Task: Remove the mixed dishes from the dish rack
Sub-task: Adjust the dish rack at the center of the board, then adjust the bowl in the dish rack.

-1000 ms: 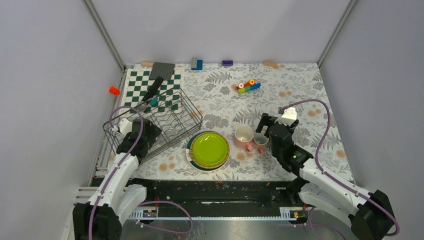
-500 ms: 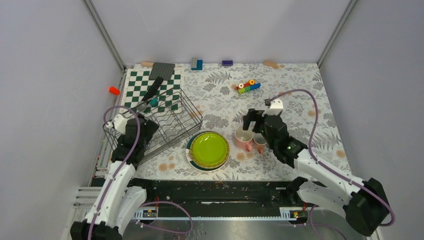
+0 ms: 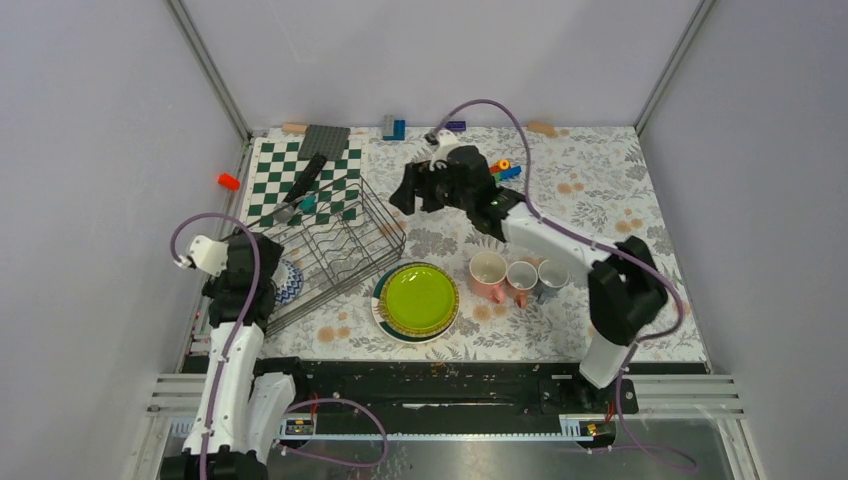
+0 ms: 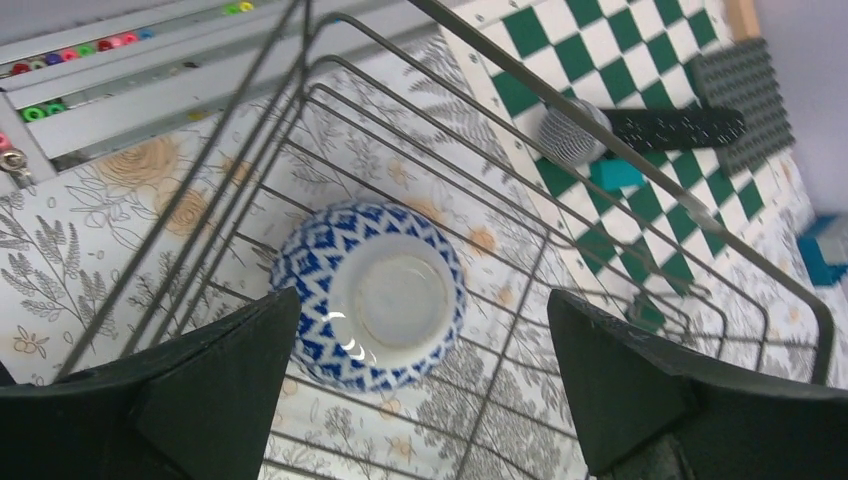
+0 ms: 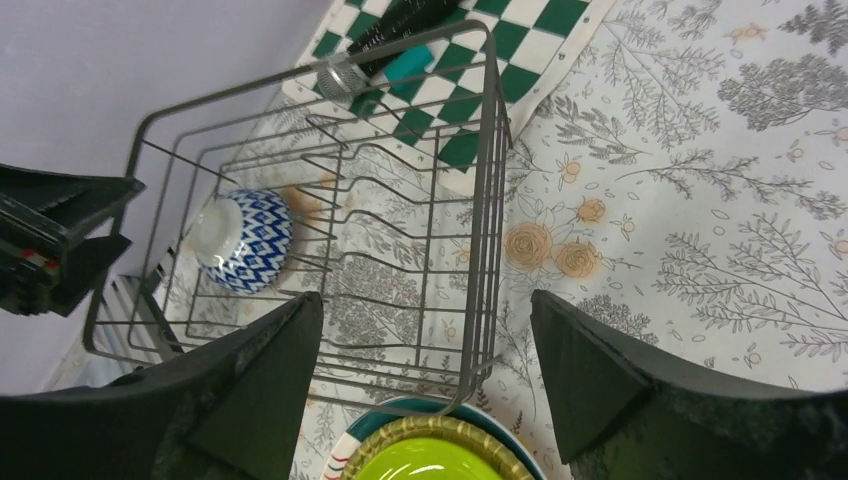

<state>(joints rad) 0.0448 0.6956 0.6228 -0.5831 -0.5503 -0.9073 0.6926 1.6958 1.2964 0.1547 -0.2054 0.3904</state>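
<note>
Hovering at far left with the left gripper, jaws wide apart, just above a blue-and-white patterned bowl; appears to be the last dish lying inside the dish rack, at its left end, gripped by neither arm; shows no other dish among the wires; further right, set on the tabletop just beside the rack, a stack of plates, lime-green on top; reaching toward the rack with the right gripper, jaws likewise apart, holding nothing; right again, standing in a row near the plates, three cups; judged nearly finished, with only the bowl left to lift out.
</note>
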